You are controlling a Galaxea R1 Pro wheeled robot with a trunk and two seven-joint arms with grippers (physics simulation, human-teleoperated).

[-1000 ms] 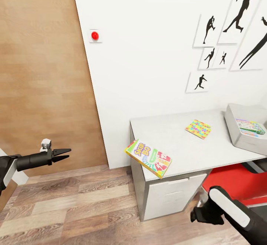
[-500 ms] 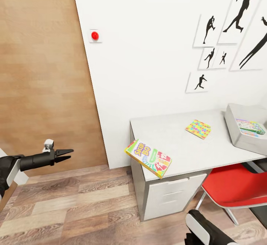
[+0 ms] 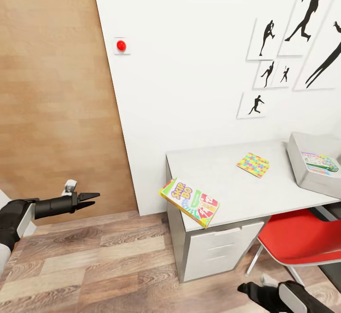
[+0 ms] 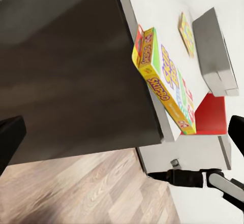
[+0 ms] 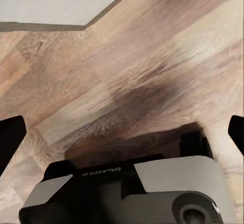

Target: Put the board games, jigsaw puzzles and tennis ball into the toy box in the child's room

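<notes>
Skip-Bo game box (image 3: 190, 202) is seen overhanging the table (image 3: 222, 171) corner, reachable at the left claw's (image 3: 93, 196) three o'clock; its fingers are spread, empty. Toy box (image 3: 312, 164) sits far right. Right claw is open, empty.

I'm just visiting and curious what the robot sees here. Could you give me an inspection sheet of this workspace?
Surface: pale table.
Job's things: Skip-Bo box overhanging the table's front corner; jigsaw puzzle flat on top; toy box with a printed box inside.
Clutter: nothing seen.
Grippers: left gripper wide open, empty; right gripper low over the floor, open, empty.
Cables: nothing seen.
Surroundings: red chair, athlete pictures, red wall button, plank floor.
</notes>
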